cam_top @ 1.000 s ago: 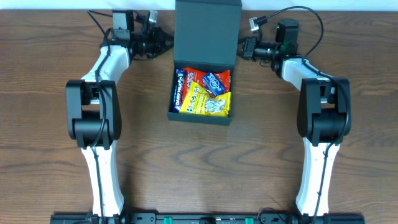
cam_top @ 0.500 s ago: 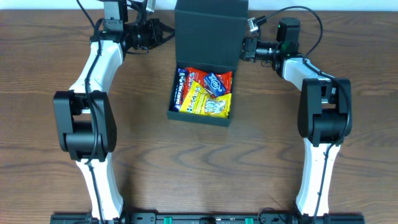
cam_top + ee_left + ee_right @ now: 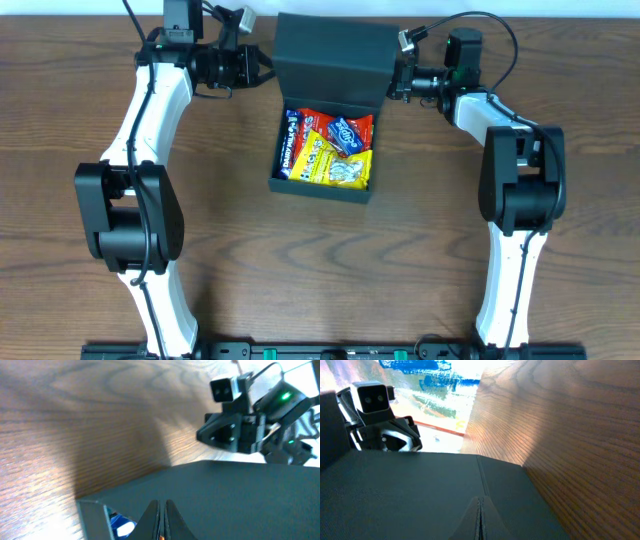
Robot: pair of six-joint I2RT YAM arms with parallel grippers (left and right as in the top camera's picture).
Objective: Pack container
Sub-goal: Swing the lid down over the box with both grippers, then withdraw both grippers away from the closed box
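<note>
Closing step: container (image 3: 320,190) on the surface (image 3: 60,250), full of snack packets (image 3: 335,160), flap lid (image 3: 332,60) half-raised; left end effector (image 3: 262,72) and right end effector (image 3: 393,85), fingers together, flank the lid; next move, I judge: press it down evenly

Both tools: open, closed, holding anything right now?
Left tool: closed, tips at the container lid, nothing visibly held.
Right tool: closed, tips at the same lid, nothing visibly held.
</note>
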